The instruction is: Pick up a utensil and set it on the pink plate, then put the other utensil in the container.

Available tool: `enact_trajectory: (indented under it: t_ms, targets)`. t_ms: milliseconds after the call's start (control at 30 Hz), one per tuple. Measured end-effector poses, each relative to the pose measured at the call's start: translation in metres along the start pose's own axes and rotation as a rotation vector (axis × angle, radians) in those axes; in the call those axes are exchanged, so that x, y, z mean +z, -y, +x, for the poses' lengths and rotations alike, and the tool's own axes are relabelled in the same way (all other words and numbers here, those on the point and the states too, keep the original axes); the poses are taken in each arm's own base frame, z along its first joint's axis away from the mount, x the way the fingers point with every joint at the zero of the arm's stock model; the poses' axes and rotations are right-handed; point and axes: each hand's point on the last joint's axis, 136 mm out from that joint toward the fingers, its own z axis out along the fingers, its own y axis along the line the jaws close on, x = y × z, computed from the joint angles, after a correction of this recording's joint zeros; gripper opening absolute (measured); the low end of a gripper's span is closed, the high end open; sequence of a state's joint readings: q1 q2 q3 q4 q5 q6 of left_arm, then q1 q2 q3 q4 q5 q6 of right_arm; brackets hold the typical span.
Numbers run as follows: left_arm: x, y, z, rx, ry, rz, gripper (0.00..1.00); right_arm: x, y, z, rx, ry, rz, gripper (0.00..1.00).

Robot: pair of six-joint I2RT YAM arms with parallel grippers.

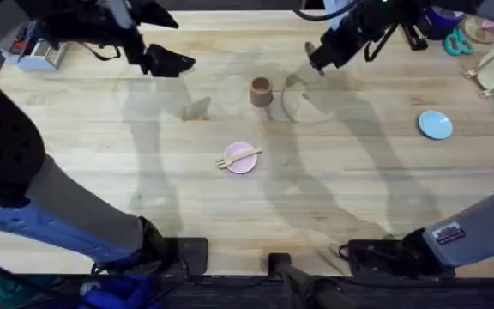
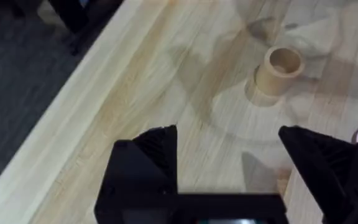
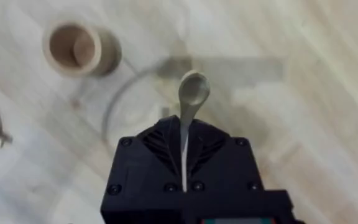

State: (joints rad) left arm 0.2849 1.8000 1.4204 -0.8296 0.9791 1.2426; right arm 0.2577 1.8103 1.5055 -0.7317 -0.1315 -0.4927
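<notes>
Overhead, the right arm reaches from the lower right across to the far middle of the worktop (image 1: 101, 163), where the right pincer (image 1: 316, 62) hangs just beyond and to the right of the brown cup (image 1: 261, 91). Its fingers are clamped together on the thin handle of the wooden spoon (image 3: 192, 93), whose oval bowl projects past the fingertips above bare wood; the rest of the handle shows as a pale strip between the fingers. The left arm extends to the far left, and the left pincer (image 1: 174, 61) is held above the worktop with its jaws apart and nothing between them. The wooden fork (image 1: 237, 159) lies across the pink plate (image 1: 245, 163), near the middle of the worktop, tines overhanging the left rim. The cup stands upright, well apart from the plate.
</notes>
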Motion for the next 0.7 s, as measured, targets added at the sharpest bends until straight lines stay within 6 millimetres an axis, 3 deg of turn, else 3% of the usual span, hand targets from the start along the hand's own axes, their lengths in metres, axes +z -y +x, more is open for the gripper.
enact_trajectory:
  t_ms: [167, 367, 567, 700]
  targets:
    - [-0.013, -0.002, 0.002, 0.017, 0.099, 0.010, 0.991, -0.001, 0.006, -0.028, 0.012, 0.114, 0.020, 0.033]
    - [0.001, -0.002, 0.023, -0.032, 0.128, 0.057, 0.991, -0.007, 0.010, -0.055, 0.003, 0.241, 0.006, 0.034]
    - [0.005, -0.002, 0.024, -0.050, 0.167, 0.076, 0.991, -0.017, 0.020, -0.062, 0.023, 0.338, -0.066, 0.035]
    - [0.005, -0.001, 0.023, -0.047, 0.178, 0.077, 0.993, -0.028, 0.037, -0.060, 0.058, 0.410, -0.116, 0.035]
